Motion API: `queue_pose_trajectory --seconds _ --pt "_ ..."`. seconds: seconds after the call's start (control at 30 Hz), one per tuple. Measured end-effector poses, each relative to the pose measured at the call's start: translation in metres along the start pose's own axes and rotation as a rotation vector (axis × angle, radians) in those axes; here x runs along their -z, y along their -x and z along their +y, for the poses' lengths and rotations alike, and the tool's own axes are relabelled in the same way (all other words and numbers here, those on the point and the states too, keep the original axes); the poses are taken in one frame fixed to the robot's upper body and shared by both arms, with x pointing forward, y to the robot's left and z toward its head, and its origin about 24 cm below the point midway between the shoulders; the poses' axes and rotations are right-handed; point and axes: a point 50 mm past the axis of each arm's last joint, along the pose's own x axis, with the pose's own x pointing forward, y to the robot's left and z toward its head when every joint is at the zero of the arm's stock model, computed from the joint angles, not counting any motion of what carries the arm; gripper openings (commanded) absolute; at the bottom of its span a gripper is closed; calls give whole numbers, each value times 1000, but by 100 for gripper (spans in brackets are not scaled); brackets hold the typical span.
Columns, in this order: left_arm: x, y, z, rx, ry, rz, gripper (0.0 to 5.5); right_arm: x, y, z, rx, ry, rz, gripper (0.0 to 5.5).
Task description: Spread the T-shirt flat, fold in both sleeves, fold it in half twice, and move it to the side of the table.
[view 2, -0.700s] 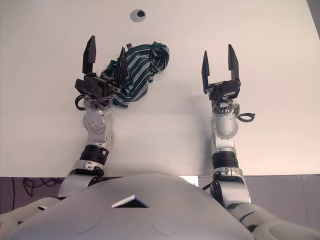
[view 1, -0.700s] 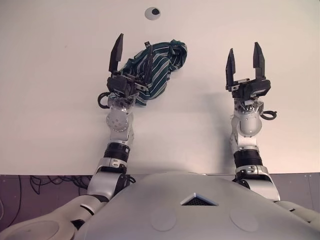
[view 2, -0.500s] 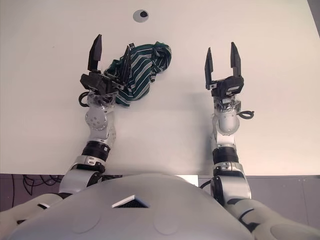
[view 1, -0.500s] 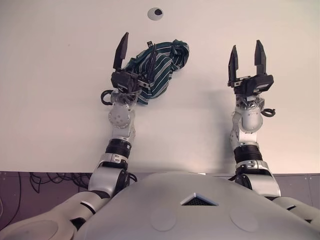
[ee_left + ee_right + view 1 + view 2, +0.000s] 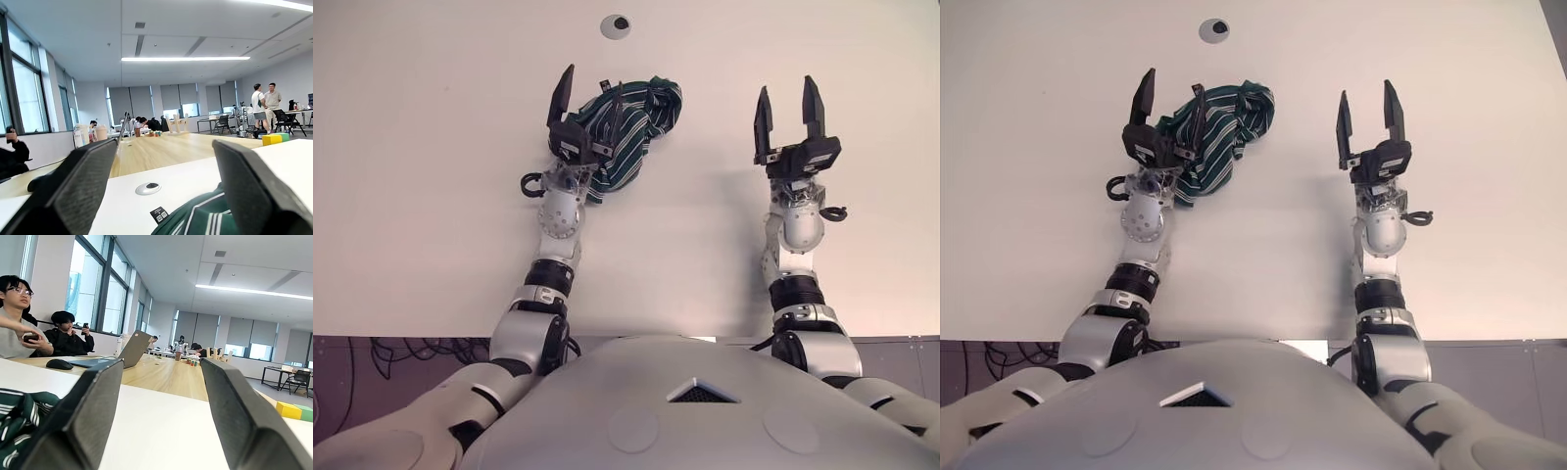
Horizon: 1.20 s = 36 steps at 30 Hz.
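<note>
- Left pincer (image 5: 593,88), upper centre-left of the frame: spread wide, gripping nothing, one finger crossing the edge of the T-shirt (image 5: 641,122).
- Right pincer (image 5: 785,93), upper right: less wide open, empty.
- T-shirt lies bunched at upper centre on the white bench (image 5: 411,196).

Bright, even light from ceiling strips (image 5: 186,58) and windows (image 5: 90,289) casts faint shadows on the white table (image 5: 421,225).
</note>
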Motion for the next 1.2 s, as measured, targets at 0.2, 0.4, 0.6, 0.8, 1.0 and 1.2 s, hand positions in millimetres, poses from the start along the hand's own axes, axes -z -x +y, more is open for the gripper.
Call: queue_pose_trajectory --seconds 0.2,0.4,0.6,0.8,1.0,1.2 --pt "4 -5 3 33 46 11 358 6 -6 -2 3 -1 20 286" --pt "6 -10 3 33 45 14 358 8 -11 2 -53 -4 26 286" --pt "1 -19 -3 23 43 -38 358 7 -60 12 -442 51 231 286" --pt "-1 -21 -10 48 18 -55 358 -12 -106 15 -572 64 319 286" --pt "-2 -23 -14 60 8 -67 358 -2 -109 18 -603 54 474 286" --pt "-2 -23 -15 59 5 -69 358 18 -92 22 -644 37 632 286"
